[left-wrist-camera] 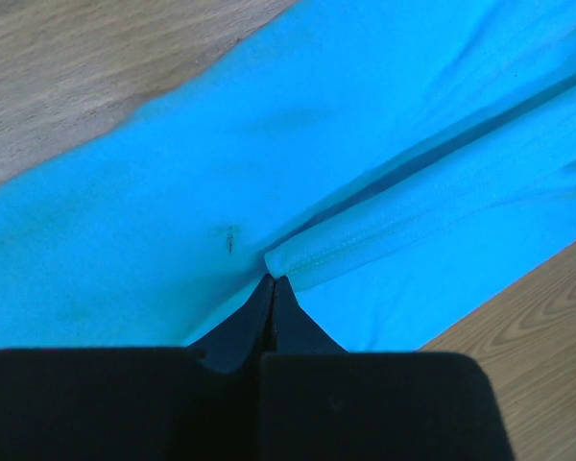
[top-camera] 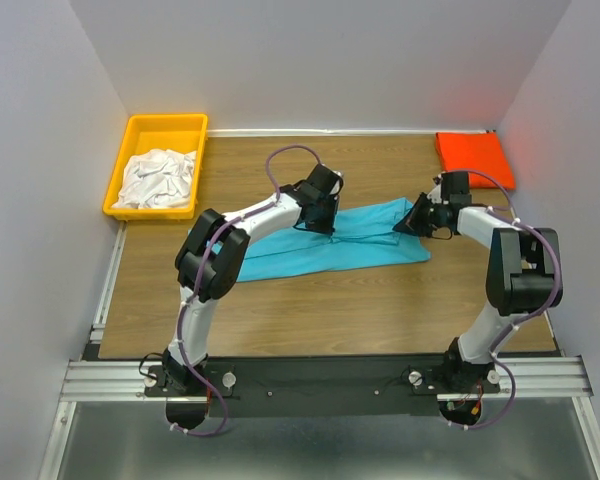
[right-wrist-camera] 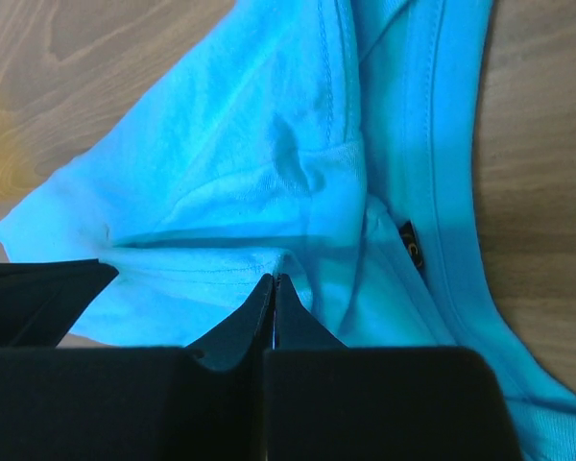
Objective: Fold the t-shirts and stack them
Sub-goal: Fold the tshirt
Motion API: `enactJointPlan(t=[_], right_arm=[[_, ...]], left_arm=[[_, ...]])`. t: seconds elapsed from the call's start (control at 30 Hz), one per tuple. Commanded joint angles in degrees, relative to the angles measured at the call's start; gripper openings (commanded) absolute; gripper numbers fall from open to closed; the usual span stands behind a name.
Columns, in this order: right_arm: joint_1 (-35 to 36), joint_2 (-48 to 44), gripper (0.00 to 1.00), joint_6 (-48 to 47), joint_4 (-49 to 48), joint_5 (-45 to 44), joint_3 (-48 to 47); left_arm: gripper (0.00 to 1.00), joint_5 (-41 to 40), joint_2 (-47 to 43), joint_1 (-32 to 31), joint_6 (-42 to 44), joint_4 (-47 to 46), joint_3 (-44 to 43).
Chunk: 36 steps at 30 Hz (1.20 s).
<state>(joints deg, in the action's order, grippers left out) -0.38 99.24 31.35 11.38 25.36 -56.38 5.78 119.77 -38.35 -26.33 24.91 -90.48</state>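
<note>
Left gripper [left-wrist-camera: 272,280] tips pressed together, pinching a hem fold of the turquoise t-shirt [top-camera: 360,250] | right gripper [right-wrist-camera: 274,279] likewise nipping a bunched edge near its collar | I see it spread mid-way across the table [top-camera: 330,310] | orange-red t-shirt [top-camera: 473,158] folded, far right corner | white t-shirts [top-camera: 160,178] in yellow bin [top-camera: 165,122], far left

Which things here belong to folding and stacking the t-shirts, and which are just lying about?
Belonging to the job:
- turquoise t-shirt, pinched by the left gripper and right gripper
- folded orange-red t-shirt
- white t-shirts, crumpled in the yellow bin

Just lying about:
- the yellow bin itself
- wooden table
</note>
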Motion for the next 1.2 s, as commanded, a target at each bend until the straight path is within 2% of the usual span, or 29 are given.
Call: enactJointPlan(t=[0.0, 0.1, 0.17, 0.2, 0.23, 0.3, 0.37, 0.57, 0.6, 0.67, 0.83, 1.17], right_arm=[[0.21, 2.80, 0.06, -1.21, 1.10, -0.49, -2.77], [0.21, 3.50, 0.11, -1.38, 1.10, -0.67, -3.82], [0.29, 3.68, 0.20, -1.64, 1.28, -0.75, -4.18], [0.29, 3.50, 0.26, -1.73, 1.28, -0.84, -4.26], [0.21, 2.72, 0.34, -2.08, 1.45, -1.02, -4.26], [1.61, 1.14, 0.38, -2.61, 1.46, -2.42, -4.09], [1.96, -2.01, 0.38, -3.58, 1.54, -4.17, -3.56], [6.00, -9.58, 0.38, -5.86, 1.46, -8.48, -2.25], [7.83, -10.72, 0.38, -6.04, 1.37, -9.10, -1.98], [10.91, -11.17, 0.38, -6.83, 1.28, -9.19, -1.37], [16.37, -8.72, 0.28, -6.22, 0.32, -9.10, 0.13], [24.37, -1.42, 0.23, -4.20, -1.97, -12.53, 0.13]], left_arm=[[0.04, 1.43, -0.06, 0.73, 0.40, -1.35, -0.14], [0.14, 2.04, 0.64, 0.82, 0.92, -1.52, -1.28], [0.26, 2.65, 0.91, 0.99, 0.75, -1.53, -1.54], [0.37, 2.66, 0.65, 1.08, 0.49, -2.05, -1.46], [0.42, 3.00, -0.23, 1.17, 0.66, -2.58, -0.85], [0.54, 2.48, -1.37, 1.17, 0.22, -2.93, -0.32], [0.61, 0.39, -4.09, 1.26, -0.21, -3.81, 1.00], [0.63, -9.36, -12.79, 1.35, -1.01, -6.01, 5.83], [0.67, -10.43, -13.76, 1.35, -1.01, -6.27, 6.62], [0.68, -13.15, -16.40, 1.52, -0.57, -6.54, 9.08], [0.67, -14.13, -19.83, 3.10, -0.57, -6.89, 15.76], [0.65, -14.39, -25.98, 5.92, -0.92, -8.82, 27.45]])
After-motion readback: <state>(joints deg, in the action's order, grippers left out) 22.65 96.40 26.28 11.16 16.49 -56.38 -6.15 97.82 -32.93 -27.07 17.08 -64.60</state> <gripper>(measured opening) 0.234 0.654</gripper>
